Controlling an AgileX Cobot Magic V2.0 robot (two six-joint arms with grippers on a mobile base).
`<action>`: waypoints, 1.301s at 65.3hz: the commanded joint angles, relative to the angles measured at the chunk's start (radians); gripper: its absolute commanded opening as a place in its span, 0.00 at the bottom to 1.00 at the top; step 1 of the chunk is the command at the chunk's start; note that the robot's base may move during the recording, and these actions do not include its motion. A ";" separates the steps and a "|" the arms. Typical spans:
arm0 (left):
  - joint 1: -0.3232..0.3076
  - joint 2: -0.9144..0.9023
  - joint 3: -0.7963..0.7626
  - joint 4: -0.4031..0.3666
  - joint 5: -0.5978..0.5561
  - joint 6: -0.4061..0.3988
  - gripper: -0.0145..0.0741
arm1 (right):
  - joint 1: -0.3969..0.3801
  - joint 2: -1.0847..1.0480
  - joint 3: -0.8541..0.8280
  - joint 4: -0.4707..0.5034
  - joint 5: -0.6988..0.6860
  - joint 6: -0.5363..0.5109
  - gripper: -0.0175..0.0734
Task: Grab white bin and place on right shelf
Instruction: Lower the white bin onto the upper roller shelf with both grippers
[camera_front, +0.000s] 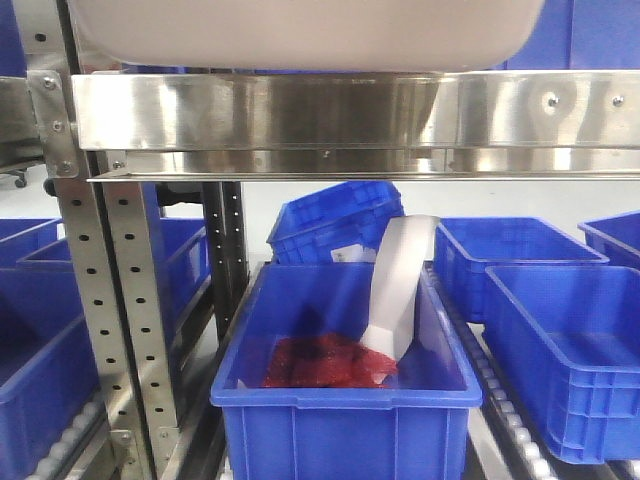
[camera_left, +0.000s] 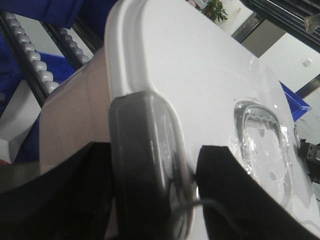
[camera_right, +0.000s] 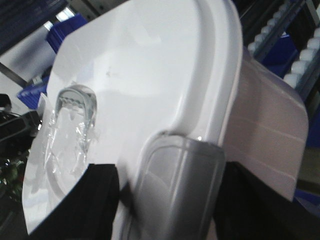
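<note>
The white bin (camera_front: 300, 35) shows only as its pale underside along the top edge of the front view, just above the right shelf's shiny riveted front rail (camera_front: 350, 110). In the left wrist view my left gripper (camera_left: 150, 200) is shut on the bin's end, black fingers (camera_left: 50, 195) either side of a grey latch (camera_left: 145, 160). The glossy lid (camera_left: 200, 65) has a recessed handle (camera_left: 260, 140). My right gripper (camera_right: 172, 210) is shut the same way on the opposite grey latch (camera_right: 180, 185), by the lid (camera_right: 145, 65).
A perforated steel upright (camera_front: 90, 280) stands at the left below the rail. Blue open crates (camera_front: 340, 420) fill the lower roller level; the nearest holds red material (camera_front: 325, 362) and a white scoop-like piece (camera_front: 400, 285). Conveyor rollers (camera_left: 30, 55) run beside the bin.
</note>
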 joint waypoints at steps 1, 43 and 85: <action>-0.048 0.023 -0.076 -0.119 0.102 0.008 0.45 | 0.018 0.001 -0.045 0.204 0.047 -0.049 0.71; -0.122 0.367 -0.428 -0.167 -0.036 0.024 0.45 | 0.019 0.349 -0.433 0.251 0.000 -0.050 0.71; -0.121 0.565 -0.589 -0.229 -0.173 0.026 0.45 | 0.078 0.566 -0.590 0.312 -0.094 -0.141 0.71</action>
